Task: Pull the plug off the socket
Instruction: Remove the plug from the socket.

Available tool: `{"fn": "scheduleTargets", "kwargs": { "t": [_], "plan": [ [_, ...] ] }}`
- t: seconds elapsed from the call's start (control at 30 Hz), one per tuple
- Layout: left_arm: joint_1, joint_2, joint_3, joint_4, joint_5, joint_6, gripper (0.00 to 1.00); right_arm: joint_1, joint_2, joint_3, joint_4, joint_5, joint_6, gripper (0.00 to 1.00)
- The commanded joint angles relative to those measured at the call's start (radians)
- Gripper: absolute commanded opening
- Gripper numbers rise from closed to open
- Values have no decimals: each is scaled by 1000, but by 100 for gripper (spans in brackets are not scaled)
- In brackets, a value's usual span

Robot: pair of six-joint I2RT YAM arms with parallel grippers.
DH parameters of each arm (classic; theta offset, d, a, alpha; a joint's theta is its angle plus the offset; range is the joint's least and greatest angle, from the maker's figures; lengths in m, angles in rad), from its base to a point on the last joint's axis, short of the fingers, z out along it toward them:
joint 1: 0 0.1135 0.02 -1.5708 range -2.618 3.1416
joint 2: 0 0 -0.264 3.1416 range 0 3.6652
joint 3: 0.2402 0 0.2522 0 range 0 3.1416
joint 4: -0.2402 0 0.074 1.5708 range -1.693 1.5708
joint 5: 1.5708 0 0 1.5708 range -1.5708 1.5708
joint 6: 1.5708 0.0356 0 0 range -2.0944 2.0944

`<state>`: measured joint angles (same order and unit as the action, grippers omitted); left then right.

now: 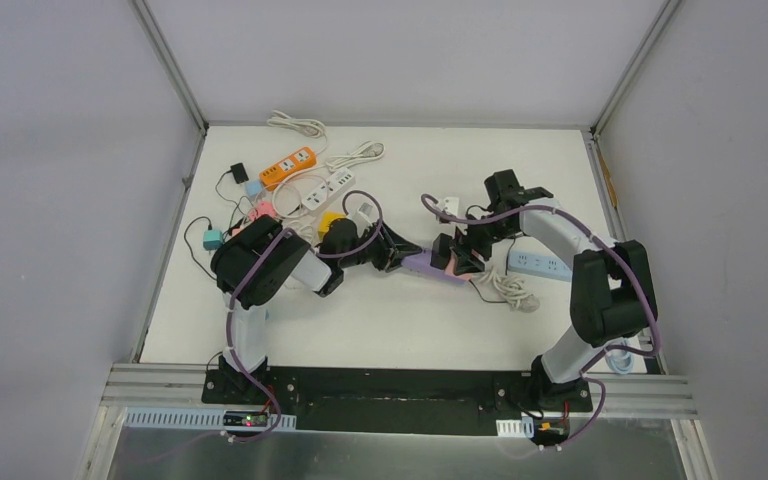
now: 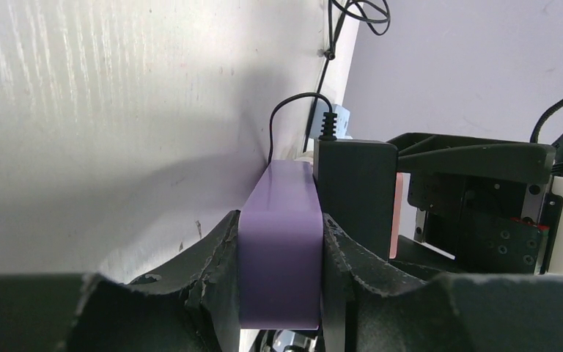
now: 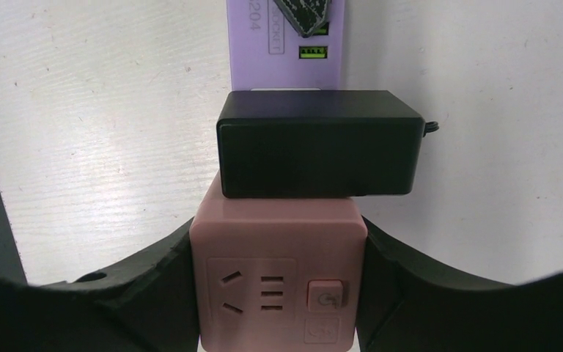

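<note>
A purple socket strip (image 1: 422, 264) lies mid-table, and my left gripper (image 1: 403, 257) is shut on its near end. In the left wrist view the strip (image 2: 278, 249) fills the gap between both fingers. On its face stands a black boxy plug (image 2: 355, 191) with a thin cable. Right behind it is a pink cube plug (image 3: 278, 271) with socket holes and a button. My right gripper (image 3: 278, 253) is shut on that cube's two sides. In the right wrist view the black plug (image 3: 315, 154) sits just beyond the cube, with the purple strip (image 3: 286, 51) past it.
Spare strips lie at the back left: an orange one (image 1: 289, 167) and a white one (image 1: 328, 188), with a yellow cube (image 1: 331, 222) and small adapters. A pale blue strip (image 1: 540, 265) and a coiled white cable (image 1: 508, 288) lie right of the grippers. Walls enclose the table.
</note>
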<state>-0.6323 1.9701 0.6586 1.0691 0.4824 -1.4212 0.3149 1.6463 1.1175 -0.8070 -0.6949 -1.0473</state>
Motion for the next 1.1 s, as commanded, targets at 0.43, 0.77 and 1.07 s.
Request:
{"fn": "scheduleTargets", "kwargs": {
  "t": [0.43, 0.77, 1.07],
  "plan": [
    [-1, 30, 200, -224, 85, 73, 0, -80, 139, 70, -124, -235, 56, 0],
    [3, 55, 207, -214, 91, 71, 0, -127, 144, 53, -97, -260, 94, 0],
    [8, 65, 231, -240, 100, 92, 0, -85, 107, 17, -53, -148, 92, 0]
  ]
}}
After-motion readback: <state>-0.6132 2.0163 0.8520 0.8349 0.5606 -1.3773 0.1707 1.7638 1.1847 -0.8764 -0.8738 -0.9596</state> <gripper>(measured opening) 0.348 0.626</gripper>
